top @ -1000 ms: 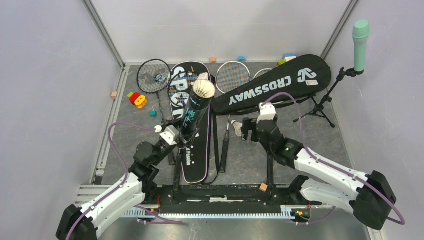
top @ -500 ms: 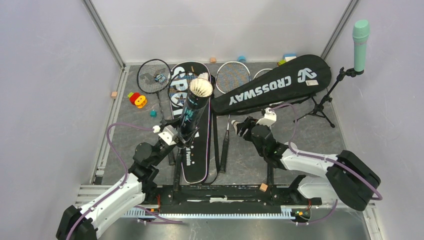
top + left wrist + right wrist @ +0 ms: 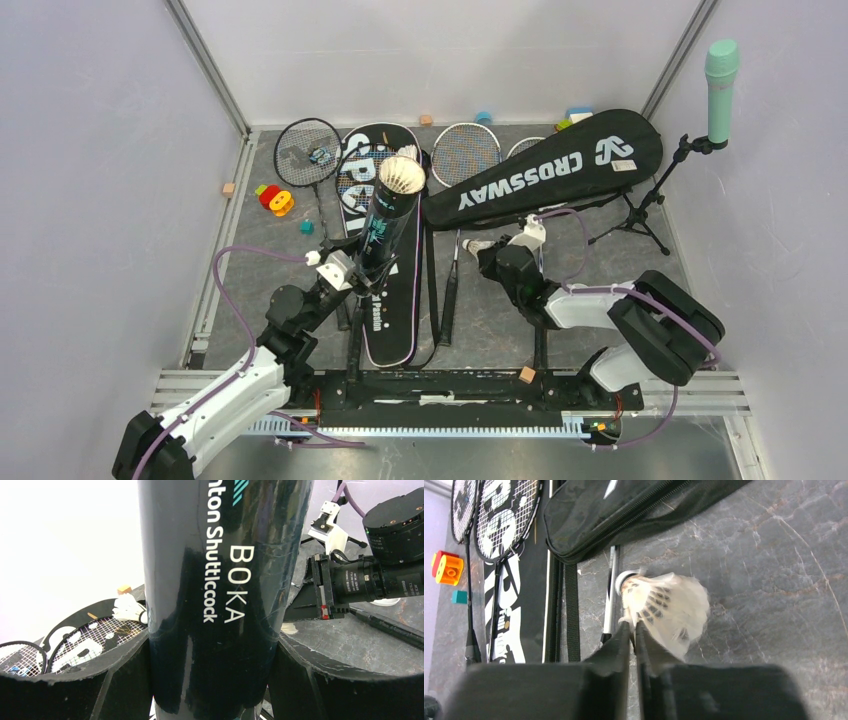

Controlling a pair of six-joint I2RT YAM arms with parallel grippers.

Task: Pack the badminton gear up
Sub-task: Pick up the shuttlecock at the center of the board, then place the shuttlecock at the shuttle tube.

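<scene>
Two holds, blurred shuttlecock (image 3: 669,607) just beside the CROSSWAY bag (image 3: 545,175), feathers pinched between right gripper (image 3: 634,630) tips, black tube (image 3: 215,580) left of the bag, ends cropped, clamped by left gripper (image 3: 212,680).

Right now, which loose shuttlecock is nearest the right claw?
The shuttlecock beside the CROSSWAY bag: the right claw pinches its feathers. The other loose one lies far off on the SPORT bag.

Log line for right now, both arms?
left gripper: gripping black tube, open end up | right gripper: pinching loose shuttlecock by its feathers | stage: shuttlecock not yet in tube
</scene>
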